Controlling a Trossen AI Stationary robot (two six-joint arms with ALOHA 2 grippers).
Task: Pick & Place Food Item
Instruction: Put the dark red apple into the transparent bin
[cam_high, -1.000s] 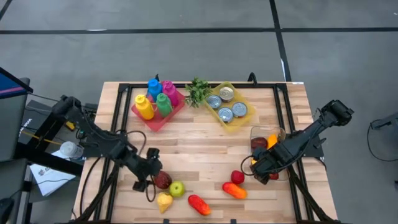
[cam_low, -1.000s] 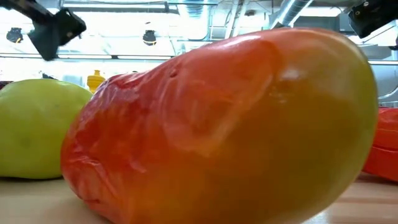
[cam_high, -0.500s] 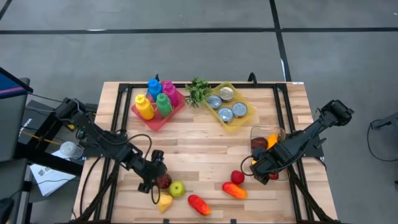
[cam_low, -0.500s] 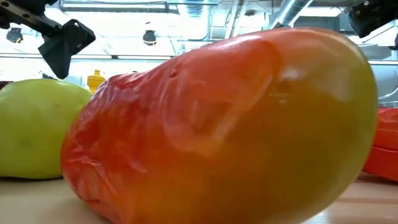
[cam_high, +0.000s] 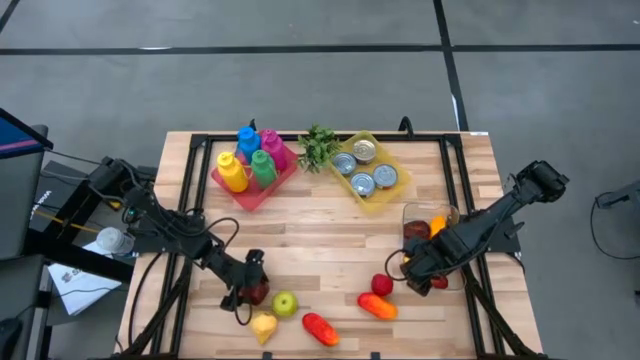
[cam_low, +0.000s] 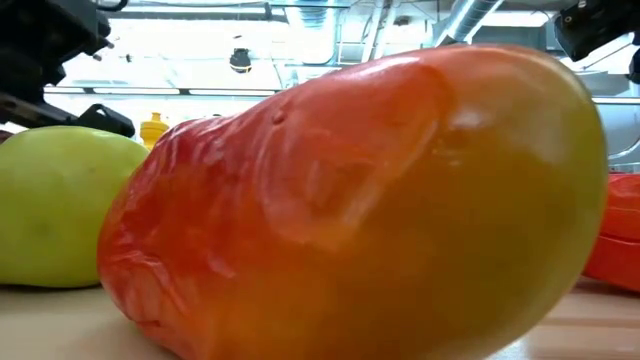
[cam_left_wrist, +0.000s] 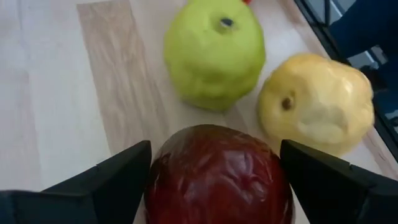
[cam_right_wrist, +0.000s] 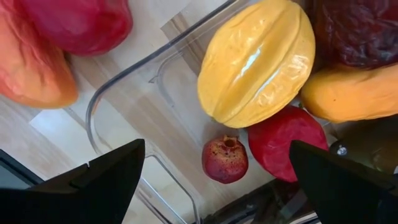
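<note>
A dark red apple (cam_left_wrist: 217, 177) rests on the wooden table near its front left. My left gripper (cam_left_wrist: 214, 186) is open and slants down over it, one finger on each side of the apple; I see no touch. In the high view this gripper (cam_high: 246, 284) stands right at the apple (cam_high: 261, 293). A green apple (cam_left_wrist: 214, 53) and a yellow fruit (cam_left_wrist: 317, 102) lie just beyond it. My right gripper (cam_right_wrist: 221, 177) is open and points down over a clear container (cam_right_wrist: 124, 81) at the right, which holds a yellow starfruit (cam_right_wrist: 255, 62) and other fruit.
A red-orange mango (cam_high: 320, 328) lies at the front edge and fills the low view (cam_low: 370, 200). A red fruit (cam_high: 382, 284) and an orange-red one (cam_high: 377, 306) lie left of the container. At the back stand a red tray of bottles (cam_high: 252, 165), a green sprig (cam_high: 318, 147) and a yellow tray of cans (cam_high: 368, 170).
My left gripper has come down toward the dark red apple and tipped less steeply, and its open fingers now stand on either side of the apple. The fruits have stayed where they were.
</note>
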